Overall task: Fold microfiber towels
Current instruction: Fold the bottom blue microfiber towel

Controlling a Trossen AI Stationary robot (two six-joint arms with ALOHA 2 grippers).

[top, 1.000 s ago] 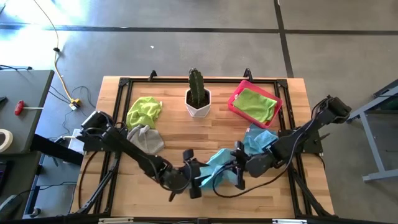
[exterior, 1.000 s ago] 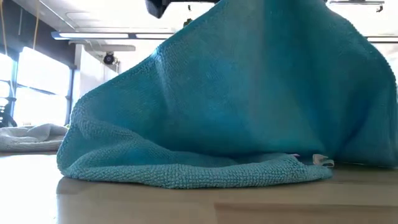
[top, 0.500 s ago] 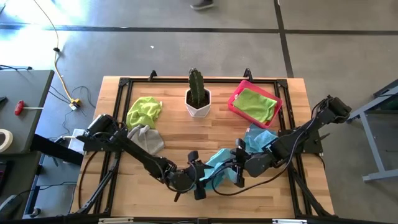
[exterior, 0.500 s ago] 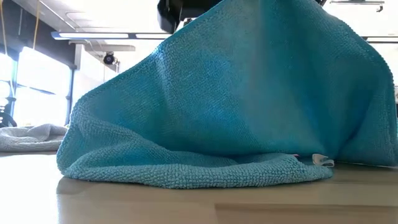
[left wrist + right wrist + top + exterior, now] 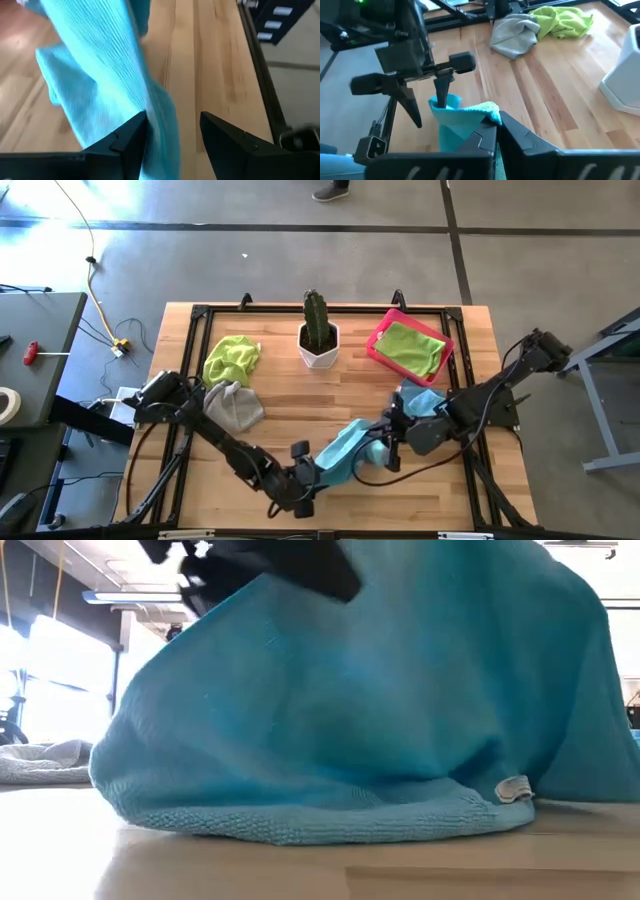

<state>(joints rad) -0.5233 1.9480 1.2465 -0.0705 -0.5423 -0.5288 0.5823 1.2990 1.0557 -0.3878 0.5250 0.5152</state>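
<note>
So four towels visible: one blue, two green, one grey. Near the table's front edge, the left tool (image 5: 304,480) gapes around the blue towel (image 5: 343,450); right tool (image 5: 385,442) pinches it shut.

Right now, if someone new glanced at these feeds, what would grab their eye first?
The light blue towel near the table's front edge, stretched between both arms. The right tool is shut on one end of it, while the left tool stands open with the cloth running between its fingers. After that, the potted cactus at the back centre and the pink tray holding a folded green towel beside it.
</note>
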